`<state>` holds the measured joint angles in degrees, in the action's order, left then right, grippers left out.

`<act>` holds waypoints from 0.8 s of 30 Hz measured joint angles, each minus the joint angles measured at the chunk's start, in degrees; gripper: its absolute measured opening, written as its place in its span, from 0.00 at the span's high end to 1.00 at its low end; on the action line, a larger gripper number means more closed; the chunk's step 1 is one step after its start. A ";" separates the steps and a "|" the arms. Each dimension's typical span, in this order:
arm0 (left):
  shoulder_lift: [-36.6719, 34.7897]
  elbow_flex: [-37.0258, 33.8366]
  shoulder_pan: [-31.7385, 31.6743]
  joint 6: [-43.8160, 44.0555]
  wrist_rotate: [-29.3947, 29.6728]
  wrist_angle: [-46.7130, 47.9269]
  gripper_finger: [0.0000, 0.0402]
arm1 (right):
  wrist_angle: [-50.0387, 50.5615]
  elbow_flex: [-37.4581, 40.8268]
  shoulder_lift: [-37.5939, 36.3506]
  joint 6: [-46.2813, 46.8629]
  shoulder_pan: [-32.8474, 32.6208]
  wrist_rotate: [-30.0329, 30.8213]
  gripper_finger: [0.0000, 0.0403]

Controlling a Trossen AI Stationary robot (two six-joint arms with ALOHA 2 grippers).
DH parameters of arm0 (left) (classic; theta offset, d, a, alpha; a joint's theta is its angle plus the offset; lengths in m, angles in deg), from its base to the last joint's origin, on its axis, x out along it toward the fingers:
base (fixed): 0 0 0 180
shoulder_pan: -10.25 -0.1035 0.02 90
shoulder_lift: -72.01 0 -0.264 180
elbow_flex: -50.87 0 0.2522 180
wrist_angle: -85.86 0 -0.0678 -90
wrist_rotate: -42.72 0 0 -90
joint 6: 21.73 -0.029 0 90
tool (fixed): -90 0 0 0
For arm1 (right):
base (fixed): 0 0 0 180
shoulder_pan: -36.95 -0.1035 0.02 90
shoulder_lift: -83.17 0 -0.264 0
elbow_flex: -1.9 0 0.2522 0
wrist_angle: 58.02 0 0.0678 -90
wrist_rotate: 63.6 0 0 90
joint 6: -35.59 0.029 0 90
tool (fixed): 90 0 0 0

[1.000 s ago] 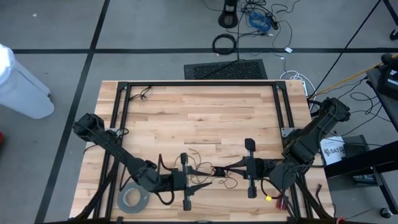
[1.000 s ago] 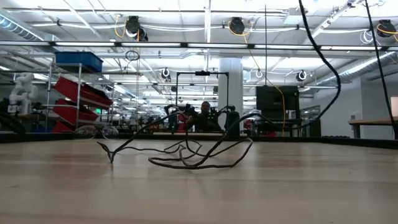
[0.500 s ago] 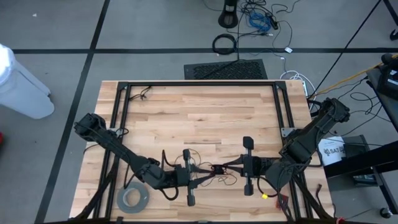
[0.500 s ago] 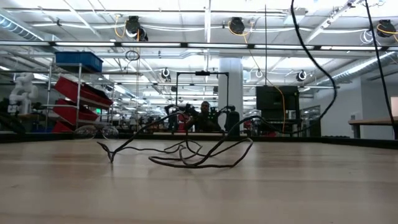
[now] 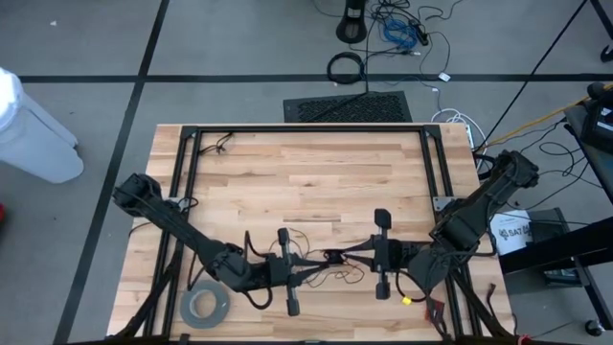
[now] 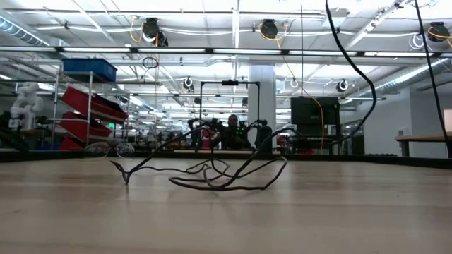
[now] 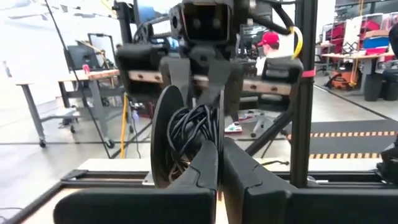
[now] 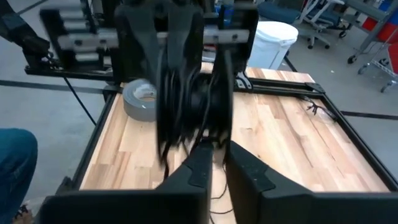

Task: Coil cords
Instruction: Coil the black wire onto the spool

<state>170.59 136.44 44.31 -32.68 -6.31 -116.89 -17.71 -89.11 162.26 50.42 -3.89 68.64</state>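
With the left gripper (image 5: pixel 308 271) clamped together on the disc's rim and the right gripper (image 5: pixel 352 258) easing apart, the coil may spring loose.

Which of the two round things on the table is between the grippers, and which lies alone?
The small black disc, wound with thin wire, sits between the grippers. The wide grey tape roll lies flat, alone, near the left arm.

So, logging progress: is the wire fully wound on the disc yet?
No. Some wire is wound on the disc, but loose loops lie on the table.
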 joint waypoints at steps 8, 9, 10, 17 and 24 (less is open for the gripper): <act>-3.64 0.00 0.09 -1.42 2.29 4.30 0.99 | 1.12 0.00 -4.26 1.78 -1.29 -0.46 0.78; -3.84 0.00 0.11 -1.35 2.40 5.23 0.99 | 1.19 0.00 -5.03 2.09 -1.33 -0.47 0.77; -3.98 0.00 0.20 -1.06 2.63 5.88 0.99 | 1.17 0.00 -5.81 2.38 -1.29 -0.39 0.75; -4.04 0.00 -0.31 0.14 3.01 7.76 0.99 | -3.08 0.00 -6.89 0.60 0.55 -1.08 0.70; -4.04 0.00 -0.49 0.61 1.87 8.14 1.00 | -3.94 0.00 -5.58 -1.98 3.17 -2.23 0.69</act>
<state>166.56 136.44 43.82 -32.07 -4.44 -108.75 -21.66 -89.11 156.68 48.44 -0.72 66.40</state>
